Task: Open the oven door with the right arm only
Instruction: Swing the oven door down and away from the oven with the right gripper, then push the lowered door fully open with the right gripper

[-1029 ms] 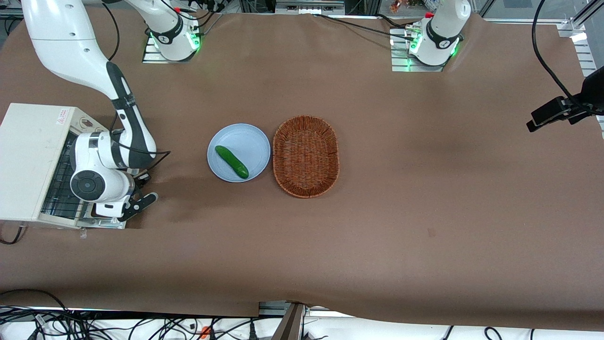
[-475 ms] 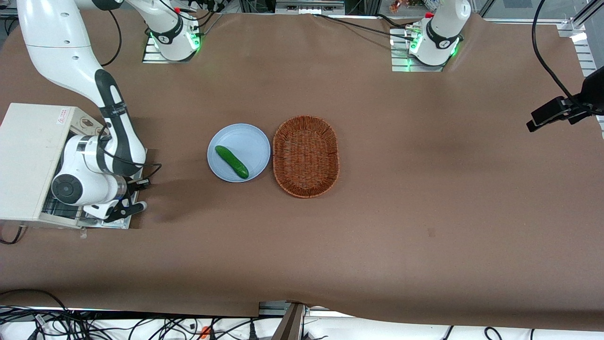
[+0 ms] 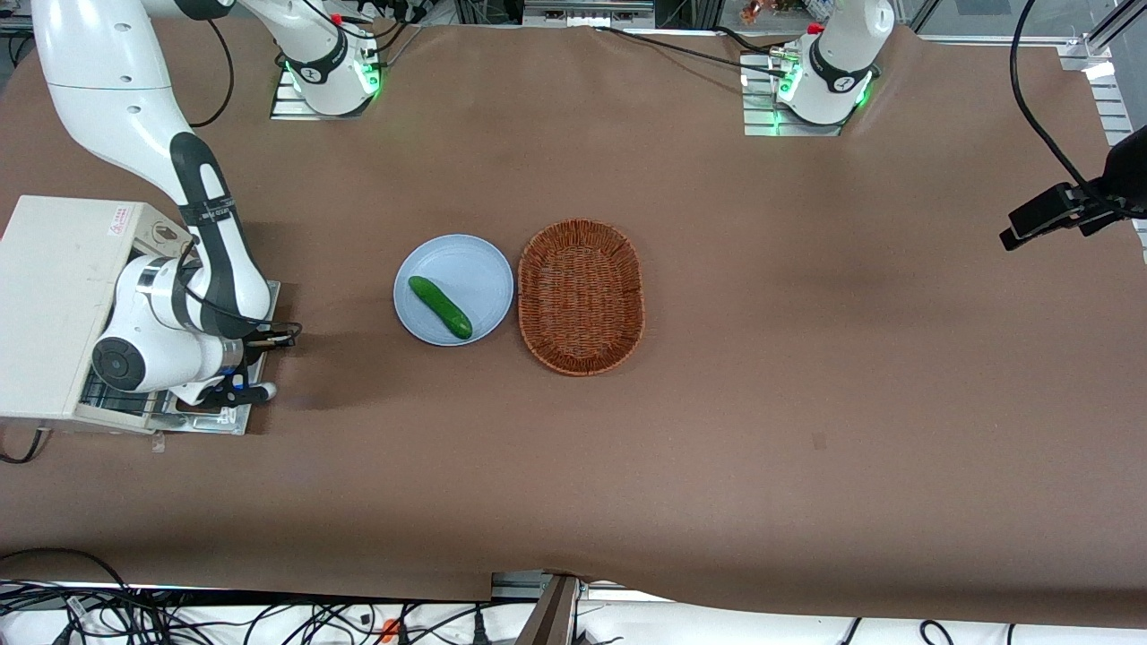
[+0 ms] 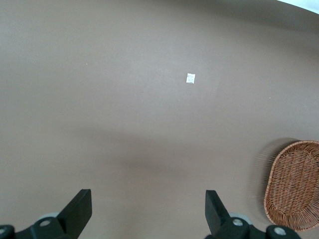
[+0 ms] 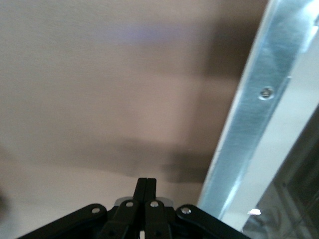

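Oven (image 3: 54, 305) at working arm's end of desk (image 3: 717, 448). Oven door (image 3: 193, 419) folded down flat, wire rack exposed. Claw (image 5: 146, 186) pinched together, holding nothing, low over door's metal frame edge. Right arm (image 3: 170, 305) above door.

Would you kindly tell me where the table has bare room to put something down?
Bare brown cloth runs from the oval wicker basket toward the parked arm's end, and nearer the camera. It is crowded where the shut tool sits over the off-white oven's lowered silver door, near the blue plate.

Even overhead light, soft shadows, wrist blur
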